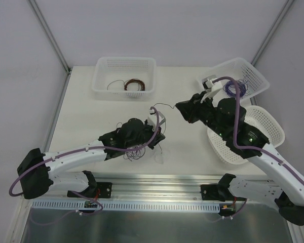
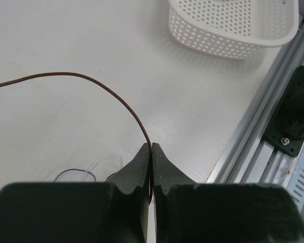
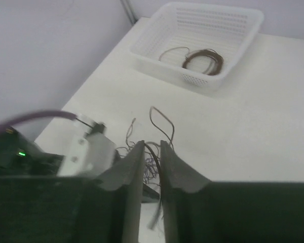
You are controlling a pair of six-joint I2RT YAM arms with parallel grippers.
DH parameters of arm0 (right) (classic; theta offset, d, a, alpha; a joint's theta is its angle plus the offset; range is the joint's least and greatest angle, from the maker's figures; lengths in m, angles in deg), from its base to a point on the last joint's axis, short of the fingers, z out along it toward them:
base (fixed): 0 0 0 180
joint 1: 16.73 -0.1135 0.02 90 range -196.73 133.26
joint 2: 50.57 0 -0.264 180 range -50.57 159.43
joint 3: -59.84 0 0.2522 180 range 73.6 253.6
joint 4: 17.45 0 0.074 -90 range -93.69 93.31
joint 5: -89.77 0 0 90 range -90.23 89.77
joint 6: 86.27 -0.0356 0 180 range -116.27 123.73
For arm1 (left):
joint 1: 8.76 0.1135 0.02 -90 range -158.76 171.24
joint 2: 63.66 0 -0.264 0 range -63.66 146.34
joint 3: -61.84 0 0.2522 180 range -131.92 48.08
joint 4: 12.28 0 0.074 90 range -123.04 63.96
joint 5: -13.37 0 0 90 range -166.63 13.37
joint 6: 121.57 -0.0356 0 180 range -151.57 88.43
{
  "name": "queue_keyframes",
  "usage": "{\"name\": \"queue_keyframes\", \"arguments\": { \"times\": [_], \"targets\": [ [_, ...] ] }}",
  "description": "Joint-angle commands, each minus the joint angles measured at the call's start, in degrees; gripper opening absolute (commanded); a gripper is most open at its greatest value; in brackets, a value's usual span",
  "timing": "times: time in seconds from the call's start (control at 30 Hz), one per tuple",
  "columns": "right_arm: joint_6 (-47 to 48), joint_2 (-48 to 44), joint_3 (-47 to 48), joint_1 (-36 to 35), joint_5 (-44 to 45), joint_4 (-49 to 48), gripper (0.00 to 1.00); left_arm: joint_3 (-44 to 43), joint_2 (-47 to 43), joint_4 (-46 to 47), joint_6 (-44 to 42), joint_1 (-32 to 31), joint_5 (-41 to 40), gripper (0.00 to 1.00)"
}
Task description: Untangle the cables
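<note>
The cables lie as a small clump of thin dark and purple wires on the table under my left arm. One brown wire rises out of the clump and arcs across to my right gripper. My left gripper is shut on this brown wire, which curves away to the left. In the right wrist view my right gripper has its jaws slightly apart. A dark strand runs loosely through that gap, with the clump just beyond the tips.
A white basket at the back left holds a red-brown coil. At the back right a tilted basket holds a purple coil. Another white basket sits under my right arm. The table's metal rail runs along the near edge.
</note>
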Motion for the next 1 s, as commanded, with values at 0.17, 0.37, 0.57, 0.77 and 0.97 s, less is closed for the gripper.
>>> {"name": "queue_keyframes", "arguments": {
  "times": [0.17, 0.37, 0.57, 0.77, 0.97],
  "targets": [
    [0.0, -7.8, -11.8, -0.1, 12.3, 8.7, 0.49, -21.8, -2.6, -33.1, -1.6, 2.7, -10.4, 0.0],
    [-0.8, -13.3, -18.8, -0.1, 13.5, 12.8, 0.77, -30.8, -2.8, -45.9, -2.4, 5.0, -16.4, 0.0],
    [-0.9, -16.3, -22.6, 0.0, 13.5, 14.2, 0.9, -35.2, -3.1, -48.3, -6.1, 10.3, -21.1, 0.0],
    [-1.8, -18.0, -25.5, -0.1, 10.6, 13.9, 0.97, -41.7, -0.7, -48.2, -8.9, 18.4, -18.3, 0.0],
    [-1.9, -20.9, -27.3, -0.1, 8.7, 13.7, 1.0, -52.3, 7.1, -46.9, -11.5, 26.9, -17.3, 0.0]
  ]
}}
